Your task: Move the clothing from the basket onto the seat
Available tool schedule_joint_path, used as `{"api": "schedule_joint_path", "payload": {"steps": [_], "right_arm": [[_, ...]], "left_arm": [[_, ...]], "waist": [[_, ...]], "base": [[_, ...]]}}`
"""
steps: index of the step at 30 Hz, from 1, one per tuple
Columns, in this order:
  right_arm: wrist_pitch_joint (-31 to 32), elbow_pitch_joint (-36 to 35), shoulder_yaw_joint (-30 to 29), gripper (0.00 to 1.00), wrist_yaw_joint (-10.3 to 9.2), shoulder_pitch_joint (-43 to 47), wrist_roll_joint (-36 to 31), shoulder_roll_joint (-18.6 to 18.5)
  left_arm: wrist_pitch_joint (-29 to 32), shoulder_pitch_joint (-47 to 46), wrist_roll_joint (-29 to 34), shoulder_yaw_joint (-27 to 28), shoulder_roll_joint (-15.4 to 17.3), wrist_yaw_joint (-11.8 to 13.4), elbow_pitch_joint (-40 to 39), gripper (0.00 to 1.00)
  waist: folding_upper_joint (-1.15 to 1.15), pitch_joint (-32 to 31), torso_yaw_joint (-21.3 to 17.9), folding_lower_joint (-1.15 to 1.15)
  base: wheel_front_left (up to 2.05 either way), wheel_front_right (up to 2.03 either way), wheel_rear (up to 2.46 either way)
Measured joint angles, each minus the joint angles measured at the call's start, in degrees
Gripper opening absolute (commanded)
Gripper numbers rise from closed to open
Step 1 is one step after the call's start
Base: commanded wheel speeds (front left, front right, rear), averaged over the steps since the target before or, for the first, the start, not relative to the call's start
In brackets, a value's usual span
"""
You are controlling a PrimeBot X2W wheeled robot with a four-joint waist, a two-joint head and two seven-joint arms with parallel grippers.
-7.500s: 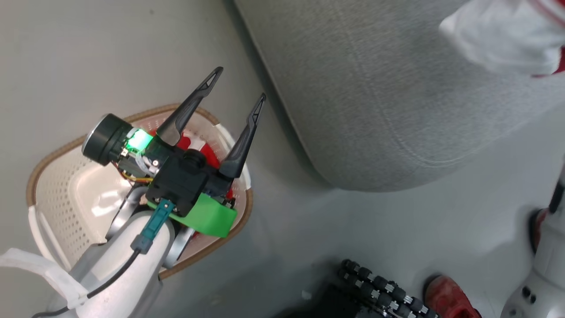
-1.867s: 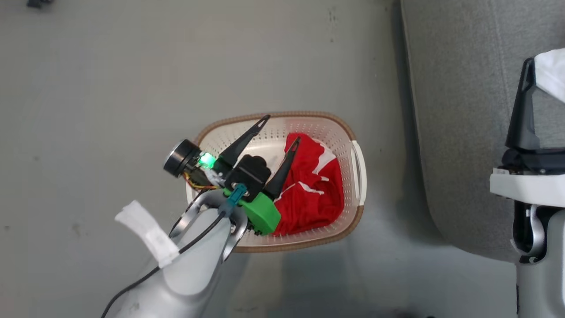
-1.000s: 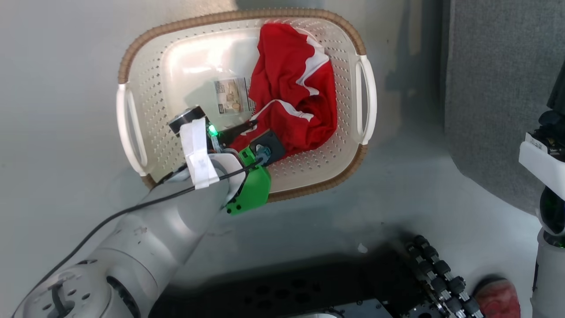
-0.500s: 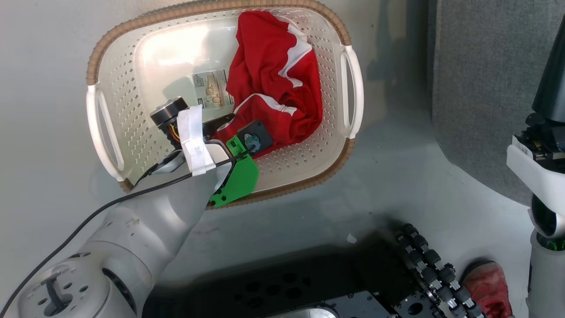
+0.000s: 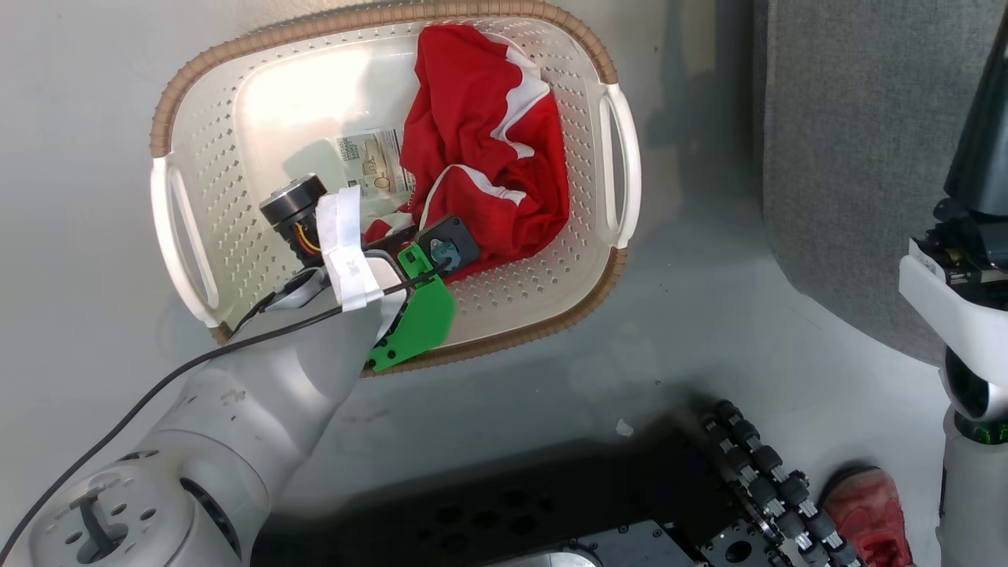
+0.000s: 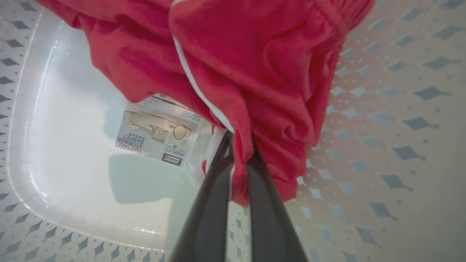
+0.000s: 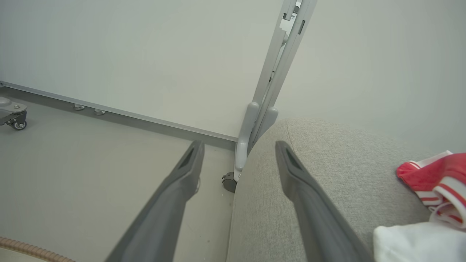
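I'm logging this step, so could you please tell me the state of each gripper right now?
Left gripper: shut on the clothing, inside the basket.
Right gripper: open, holding nothing.

Basket (image 5: 276, 94) is glossy cream plastic, really shiny on the bottom, with a brown woven-look rim (image 5: 370, 16). The clothing (image 5: 488, 157) is soft matt red cloth with white stripes. Label (image 5: 368, 161) looks like printed paper, a bit glossy. Seat (image 5: 850, 118) on the right is rough grey woven fabric. Floor (image 5: 693, 315) is smooth and matt.
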Motion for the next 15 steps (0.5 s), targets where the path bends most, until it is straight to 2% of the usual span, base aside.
{"api": "schedule_joint_path", "payload": {"steps": [5,10,15], "right_arm": [[0.0,1.09,0.96,1.0,0.0,-0.75,0.01,0.22],[0.0,3.1,1.91,1.0,0.0,-1.1,0.3,0.65],[0.0,6.08,4.04,1.0,0.0,-1.09,1.01,1.36]], "left_arm": [[-3.37,-0.01,-1.86,0.03,0.01,0.0,0.02,0.0],[-9.25,0.65,-4.05,1.38,0.0,0.03,0.53,0.0],[-12.88,4.46,-7.19,3.65,0.02,1.41,-0.38,0.0]], "waist": [[0.0,-1.62,0.22,0.0],[0.0,-4.69,0.61,0.0],[0.0,-9.0,1.13,0.0]], "base": [[0.0,0.0,0.0],[0.0,0.0,0.0],[0.0,0.0,0.0]]}}
